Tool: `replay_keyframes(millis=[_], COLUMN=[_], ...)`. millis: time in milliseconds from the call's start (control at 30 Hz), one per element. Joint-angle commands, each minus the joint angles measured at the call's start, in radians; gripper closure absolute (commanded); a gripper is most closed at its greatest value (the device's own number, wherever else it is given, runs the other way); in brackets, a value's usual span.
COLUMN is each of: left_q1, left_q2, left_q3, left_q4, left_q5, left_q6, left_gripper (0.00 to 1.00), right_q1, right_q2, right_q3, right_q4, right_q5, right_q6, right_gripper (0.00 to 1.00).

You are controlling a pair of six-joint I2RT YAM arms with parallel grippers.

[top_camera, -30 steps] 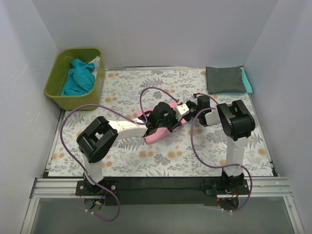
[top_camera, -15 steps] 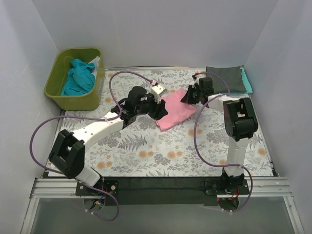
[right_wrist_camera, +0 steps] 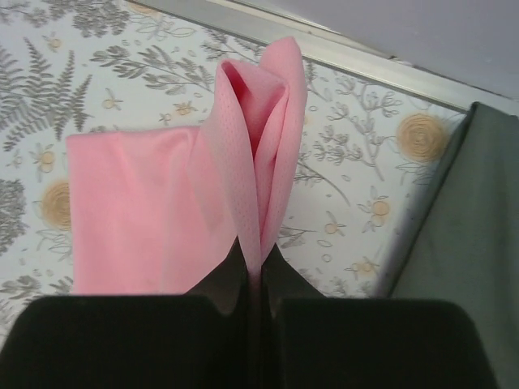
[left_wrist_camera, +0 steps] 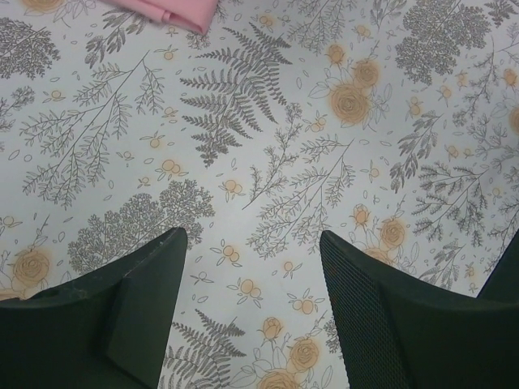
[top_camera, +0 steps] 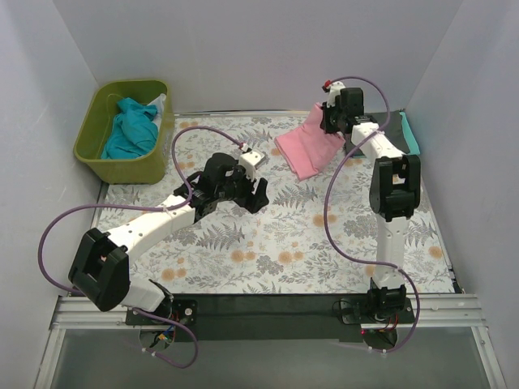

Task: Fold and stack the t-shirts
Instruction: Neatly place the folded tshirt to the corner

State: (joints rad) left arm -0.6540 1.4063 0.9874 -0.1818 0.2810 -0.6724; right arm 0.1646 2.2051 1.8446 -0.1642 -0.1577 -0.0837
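Note:
The folded pink t-shirt (top_camera: 304, 150) hangs from one pinched edge near the table's far right, its lower end resting on the cloth. My right gripper (top_camera: 331, 121) is shut on that edge. In the right wrist view the pink fabric (right_wrist_camera: 154, 211) bunches upward from the closed fingertips (right_wrist_camera: 261, 263). A folded dark grey t-shirt (right_wrist_camera: 474, 243) lies just to the right of it. My left gripper (top_camera: 253, 194) hovers over the floral cloth at mid-table, open and holding nothing (left_wrist_camera: 253, 235). Only a corner of the pink shirt (left_wrist_camera: 170, 10) shows at the top of the left wrist view.
An olive-green tub (top_camera: 89, 154) at the far left holds crumpled teal t-shirts (top_camera: 130, 130). A teal edge (top_camera: 411, 134) shows at the far right, beside the right arm. White walls enclose the table on three sides.
My left gripper has opened, let go of the pink t-shirt and drawn back to the left. The right gripper has carried the shirt to the far right, beside the dark grey one.

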Motion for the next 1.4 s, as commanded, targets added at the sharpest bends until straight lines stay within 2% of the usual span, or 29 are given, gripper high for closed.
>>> replay_keyframes(millis=[0, 167, 333, 500, 567, 800, 1300, 1367], left_q1=[0.011, 0.02, 0.021, 0.021, 0.021, 0.021, 0.019, 0.021], left_q2=[-0.055, -0.055, -0.035, -0.013, -0.007, 0.003, 0.008, 0.008], left_q3=[-0.016, -0.033, -0.021, 0.005, 0.008, 0.008, 0.013, 0.013], left_q4=[-0.012, -0.013, -0.021, -0.045, -0.054, -0.053, -0.056, -0.056], left_q5=[-0.019, -0.017, -0.028, -0.028, -0.028, -0.013, -0.005, -0.005], left_q6=[-0.007, -0.007, -0.01, -0.007, -0.009, -0.032, -0.024, -0.021], left_gripper=[0.38, 0.38, 0.37, 0.11, 0.04, 0.02, 0.02, 0.02], right_q1=[-0.025, -0.053, -0.077, -0.097, -0.108, -0.138, -0.155, -0.186], right_q2=[0.037, 0.059, 0.059, 0.044, 0.045, 0.067, 0.018, 0.007], right_q3=[0.135, 0.244, 0.274, 0.295, 0.312, 0.407, 0.43, 0.43], right_q4=[-0.066, -0.084, -0.115, -0.129, -0.13, -0.132, -0.132, -0.132], right_q5=[0.064, 0.061, 0.041, 0.05, 0.052, 0.038, 0.017, 0.012], right_q6=[-0.09, -0.135, -0.182, -0.223, -0.225, -0.183, -0.136, -0.13], right_gripper=[0.99, 0.99, 0.99, 0.99, 0.99, 0.99, 0.99, 0.99])
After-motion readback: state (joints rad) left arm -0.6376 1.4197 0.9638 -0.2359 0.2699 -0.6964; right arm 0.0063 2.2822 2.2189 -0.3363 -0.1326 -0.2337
